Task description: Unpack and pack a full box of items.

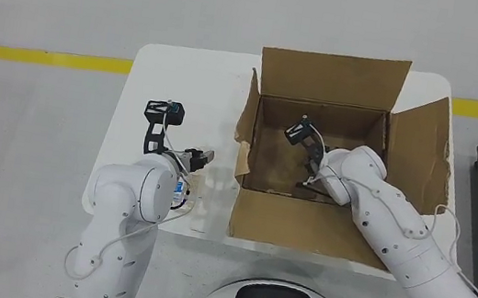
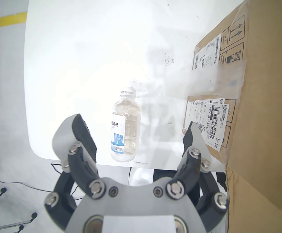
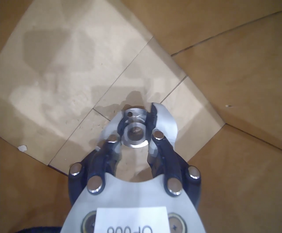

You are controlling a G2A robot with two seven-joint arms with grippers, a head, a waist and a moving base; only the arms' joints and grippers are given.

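Down on the white surface the big cardboard box takes up the right half, flaps splayed open. The one item I can make out inside it is a small metal fitting, with bare taped cardboard floor around it. The right arm is plunged into the box, and the right gripper is clamped tight around that fitting, a shiny ring-shaped piece with a flange, just above or on the floor; I can't tell which. On the other side, the left gripper hangs over the surface with its jaws spread wide and nothing in them. Right beneath it, a clear plastic bottle lies on its side near the surface's front edge, beside the box's labelled outer wall but not touching it. My call: we're around the turn, with the bottle out and the fitting in hand inside the box. Whether this is the last of the unpacking or the first of the repacking, I can't say.
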